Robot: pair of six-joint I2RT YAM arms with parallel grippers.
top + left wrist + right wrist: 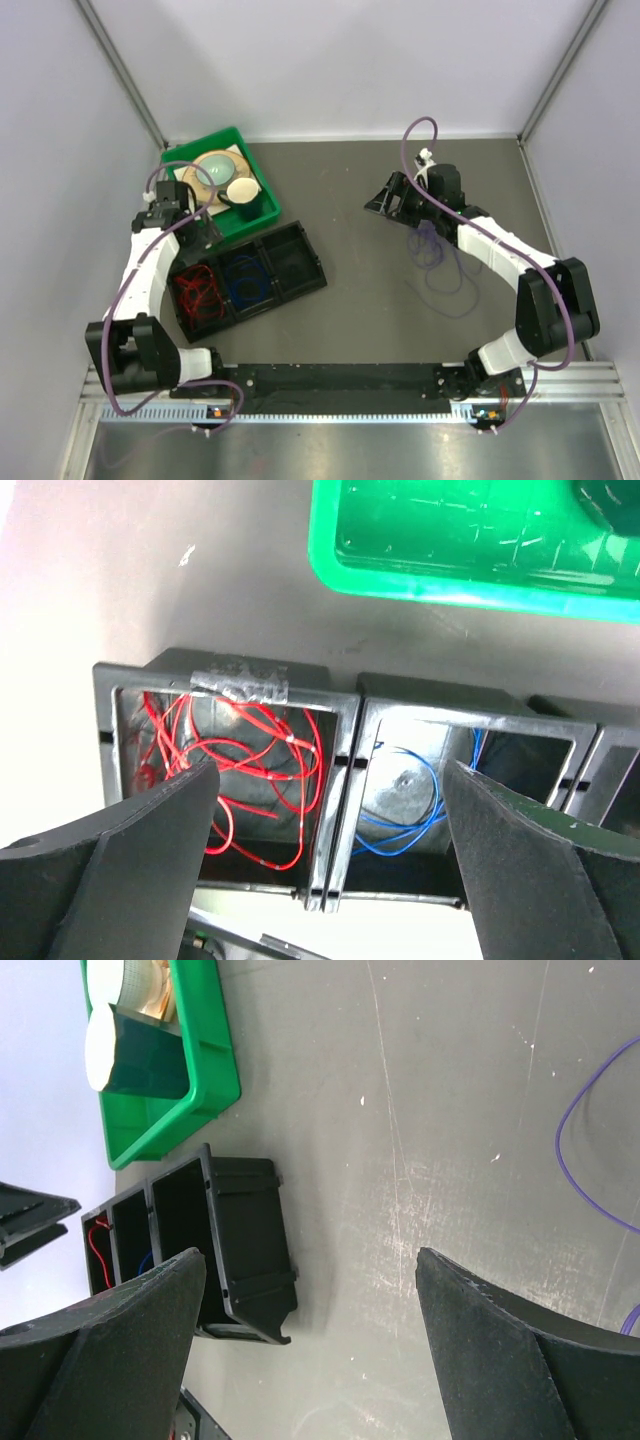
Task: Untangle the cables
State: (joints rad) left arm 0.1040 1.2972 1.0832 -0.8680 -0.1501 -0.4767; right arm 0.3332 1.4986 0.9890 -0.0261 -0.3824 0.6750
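Observation:
The red cable [250, 770] lies coiled in the left compartment of the black bins [300, 290]. A blue cable [410, 825] lies in the middle compartment, and the third compartment holds nothing. My left gripper [330, 770] hangs open above the wall between the red and blue compartments, gripping nothing. In the top view it [200, 228] is at the bins' far left corner. A purple cable [440, 265] lies in loose loops on the table under the right arm, and one loop [570, 1160] shows in the right wrist view. My right gripper [310, 1255] is open and empty over bare table, right of the bins.
A green bin [205, 140] stands behind the black bins at the back left. It holds a tan round plate, a pale round lid and a dark green cup [150, 1055]. White walls close in the table on three sides.

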